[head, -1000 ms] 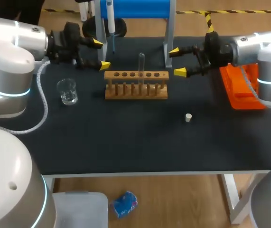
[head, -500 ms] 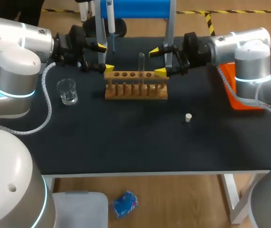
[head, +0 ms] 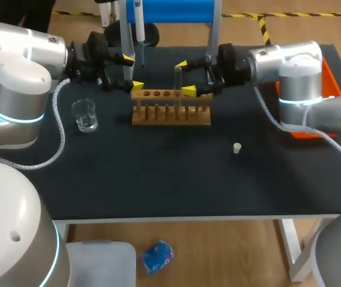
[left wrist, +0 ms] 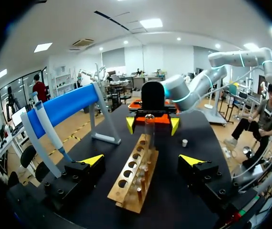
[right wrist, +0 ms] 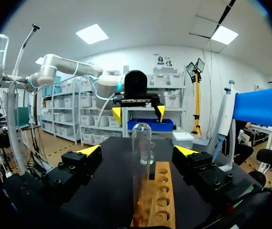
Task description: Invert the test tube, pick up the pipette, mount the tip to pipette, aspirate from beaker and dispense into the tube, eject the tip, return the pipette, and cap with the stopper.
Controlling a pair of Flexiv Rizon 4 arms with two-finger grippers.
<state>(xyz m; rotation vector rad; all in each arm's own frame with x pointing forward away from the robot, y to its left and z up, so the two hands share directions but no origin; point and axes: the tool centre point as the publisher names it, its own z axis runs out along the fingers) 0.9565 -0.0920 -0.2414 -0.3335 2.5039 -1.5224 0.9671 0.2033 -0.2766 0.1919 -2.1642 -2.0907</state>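
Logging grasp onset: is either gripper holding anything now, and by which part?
Nothing is held. The right gripper is open, the test tube standing untouched between its fingers; the left gripper is open beside the rack.

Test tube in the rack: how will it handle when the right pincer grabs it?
Test tube looks like clear glass: probably fragile and slippery, so squeeze gently. It is tall and thin, standing open end up in the rack; a sideways nudge would likely tip it, and it would roll if laid flat. Looks empty, so probably light.
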